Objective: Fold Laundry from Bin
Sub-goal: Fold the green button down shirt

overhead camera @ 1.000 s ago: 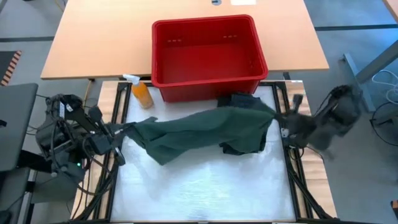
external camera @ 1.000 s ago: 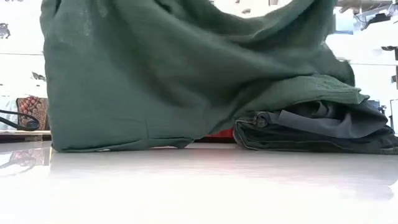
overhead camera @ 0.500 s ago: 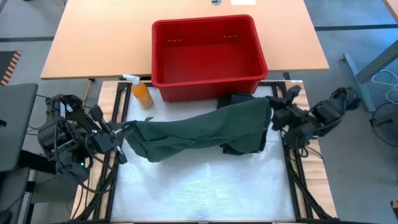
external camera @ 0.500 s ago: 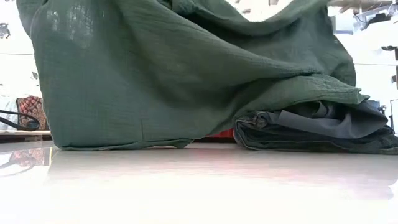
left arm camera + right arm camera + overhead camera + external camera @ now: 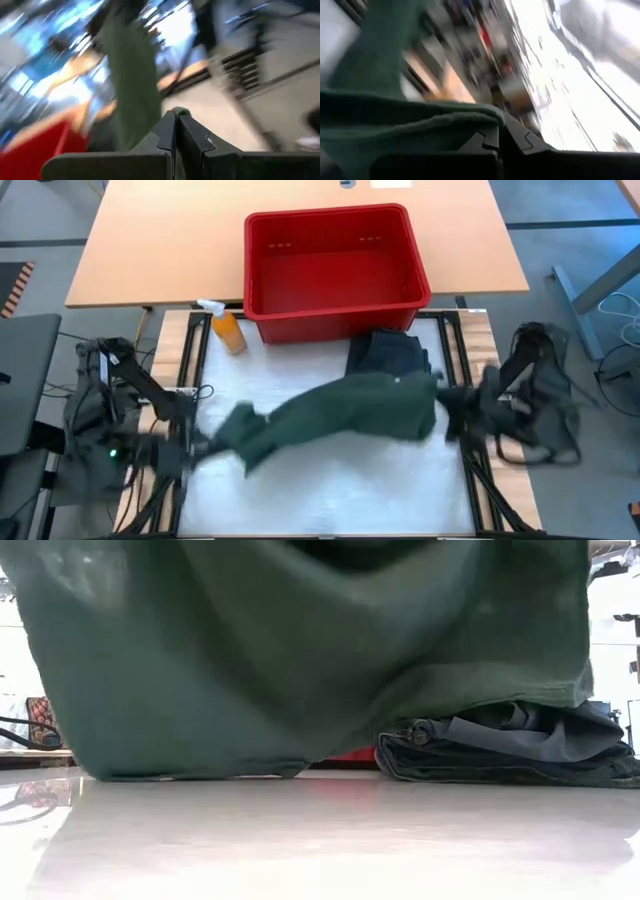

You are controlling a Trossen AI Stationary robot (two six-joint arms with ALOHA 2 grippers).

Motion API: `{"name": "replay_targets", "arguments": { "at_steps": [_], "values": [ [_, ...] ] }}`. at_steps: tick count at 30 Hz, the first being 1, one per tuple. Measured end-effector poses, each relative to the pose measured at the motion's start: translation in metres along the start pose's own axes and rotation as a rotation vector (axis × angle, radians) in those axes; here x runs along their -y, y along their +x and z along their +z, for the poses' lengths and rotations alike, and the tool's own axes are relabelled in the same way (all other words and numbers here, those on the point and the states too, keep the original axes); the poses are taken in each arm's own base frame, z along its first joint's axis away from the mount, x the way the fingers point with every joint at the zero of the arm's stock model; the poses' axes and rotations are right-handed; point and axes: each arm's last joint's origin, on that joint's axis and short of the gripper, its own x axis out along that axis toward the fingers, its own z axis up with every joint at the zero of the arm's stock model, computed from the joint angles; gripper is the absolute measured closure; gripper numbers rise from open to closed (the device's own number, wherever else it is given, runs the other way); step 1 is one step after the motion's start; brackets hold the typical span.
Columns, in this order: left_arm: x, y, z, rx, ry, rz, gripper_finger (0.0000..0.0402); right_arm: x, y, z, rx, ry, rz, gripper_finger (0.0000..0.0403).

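Cloth is seen from above: a dark green shirt (image 5: 340, 415) is stretched across the white table (image 5: 330, 490) between the two arms. One end of the shirt is held at the left gripper (image 5: 205, 445), near the table's left edge. The other end is held at the right gripper (image 5: 448, 412), near the right edge. A folded dark garment (image 5: 388, 352) is laid on the table behind the green shirt, just in front of the red bin (image 5: 335, 265). The bin is set at the far side of the table, and nothing is seen inside it. A small orange spray bottle (image 5: 226, 328) is placed beside the bin's left front corner.

From table height, the green shirt (image 5: 250, 650) is hung like a curtain, with its lower edge touching the table (image 5: 320, 840). The folded dark garment (image 5: 510, 745) is seen on the right, partly under the green cloth. A bit of the red bin (image 5: 350, 754) is seen through the gap between them.

In the left wrist view, the left gripper (image 5: 176, 116) is closed tight on a pinch of the green shirt (image 5: 132, 95). The red bin (image 5: 35, 150) is blurred off to one side.

In the right wrist view, the right gripper (image 5: 500, 132) is closed on a thick fold of the green shirt (image 5: 395, 120).
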Motion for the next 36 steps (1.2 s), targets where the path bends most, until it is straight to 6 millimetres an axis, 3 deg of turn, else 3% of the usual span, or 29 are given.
{"name": "replay_targets", "arguments": {
  "at_steps": [5,10,15,19,23,29,30,32,36],
  "values": [
    [0.032,-0.007,0.025,0.213,0.149,-0.157,0.0401,-0.013,-0.024,0.044,0.176,0.008,0.074,0.0382],
    [0.043,-0.026,0.033,0.302,0.192,-0.200,0.0401,-0.035,-0.047,0.078,0.245,-0.074,0.111,0.0382],
    [0.041,-0.045,0.039,0.307,0.240,-0.107,0.0401,-0.021,-0.053,0.095,0.256,-0.088,0.117,0.0382],
    [0.031,-0.059,0.041,0.209,0.259,0.078,0.0401,-0.008,-0.043,0.096,0.214,-0.078,0.100,0.0382],
    [0.030,-0.063,0.027,0.060,0.309,0.297,0.0401,-0.002,-0.026,0.063,0.021,-0.046,-0.005,0.0382],
    [0.023,-0.056,-0.023,0.051,0.250,0.313,0.0401,-0.021,-0.007,-0.018,-0.073,0.133,-0.007,0.0382],
    [0.020,-0.052,-0.035,0.038,0.237,0.313,0.0401,-0.027,-0.004,-0.026,-0.091,0.197,-0.019,0.0382],
    [0.020,-0.043,-0.054,0.011,0.122,0.320,0.0401,-0.041,0.003,-0.045,-0.130,0.159,-0.030,0.0382],
    [0.025,-0.017,-0.093,-0.113,0.193,0.335,0.0401,-0.074,0.012,-0.087,-0.217,0.136,-0.005,0.0382]
  ]
}}
